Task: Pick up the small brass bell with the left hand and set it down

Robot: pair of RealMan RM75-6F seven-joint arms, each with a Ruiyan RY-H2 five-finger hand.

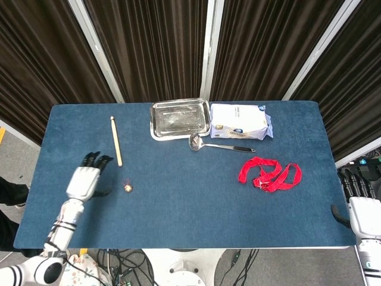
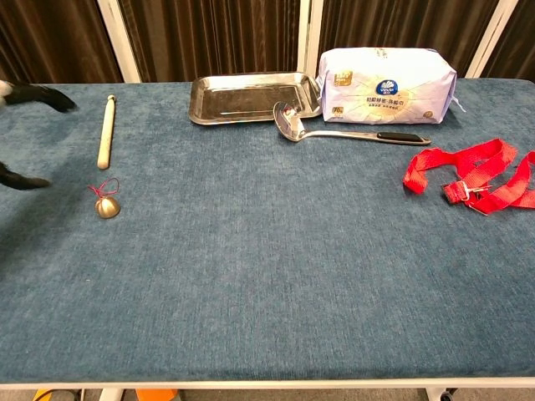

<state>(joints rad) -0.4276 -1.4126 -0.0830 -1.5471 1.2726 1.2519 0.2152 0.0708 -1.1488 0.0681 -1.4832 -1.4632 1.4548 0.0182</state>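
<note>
The small brass bell (image 1: 127, 187) (image 2: 107, 206) with a thin red loop stands alone on the blue table, toward the front left. My left hand (image 1: 84, 177) hovers to the left of it, apart from it, fingers spread and holding nothing; in the chest view only its dark fingertips (image 2: 33, 94) show at the left edge. My right hand (image 1: 361, 205) hangs off the table's right edge, raised, with its fingers pointing up; nothing is in it.
A wooden stick (image 1: 115, 140) lies just beyond the bell. A steel tray (image 1: 180, 118), a ladle (image 1: 219, 145) and a white packet (image 1: 240, 121) sit at the back middle. A red strap (image 1: 269, 173) lies on the right.
</note>
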